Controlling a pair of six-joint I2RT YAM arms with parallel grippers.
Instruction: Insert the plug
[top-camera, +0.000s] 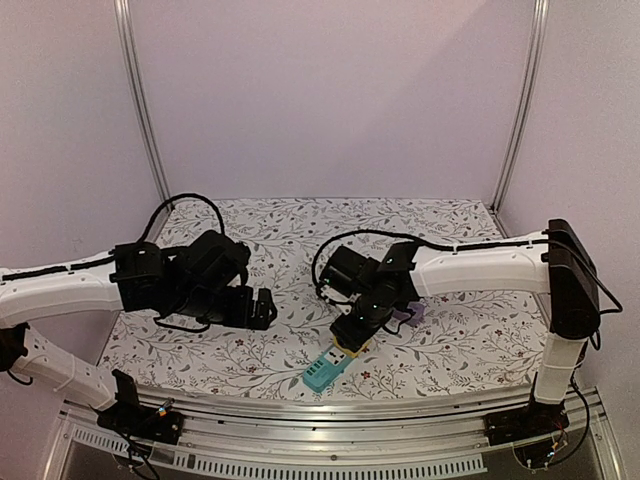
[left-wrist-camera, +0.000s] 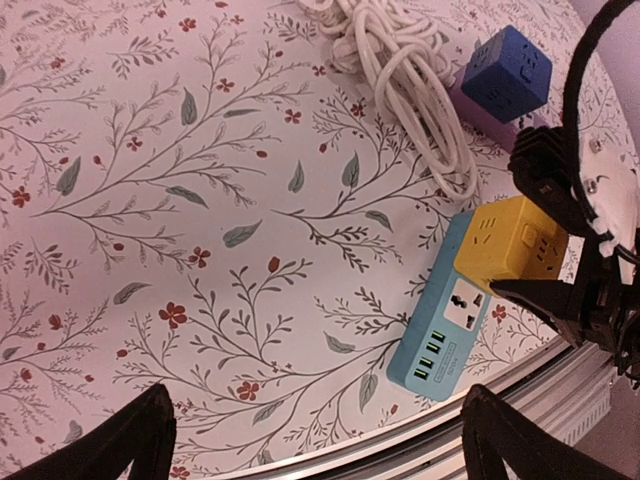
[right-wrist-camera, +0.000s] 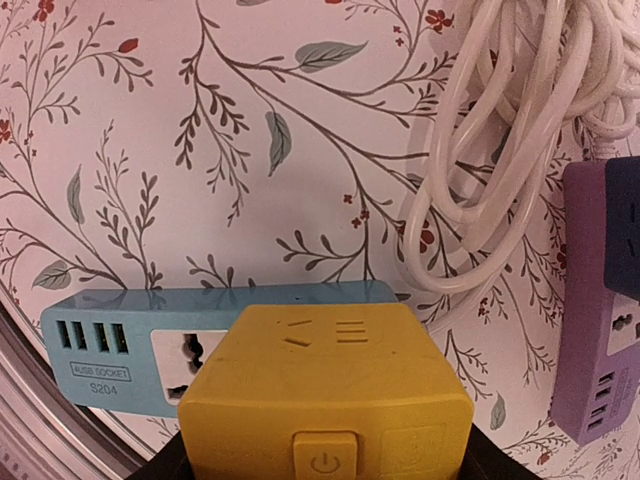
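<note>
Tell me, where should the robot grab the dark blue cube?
Probably by two opposite flat sides, coming down from above. The dark blue cube sits on the purple strip, top free, and the white cord lies close beside it, crowding a sideways approach.

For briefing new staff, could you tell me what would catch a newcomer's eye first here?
The yellow plastic cube plug, clamped in the right gripper, sits at one end of the light-blue plastic power strip near the front edge of the table. Behind it lie a coiled white cable and a dark-blue cube on a purple strip; the left gripper hangs open and empty.
</note>
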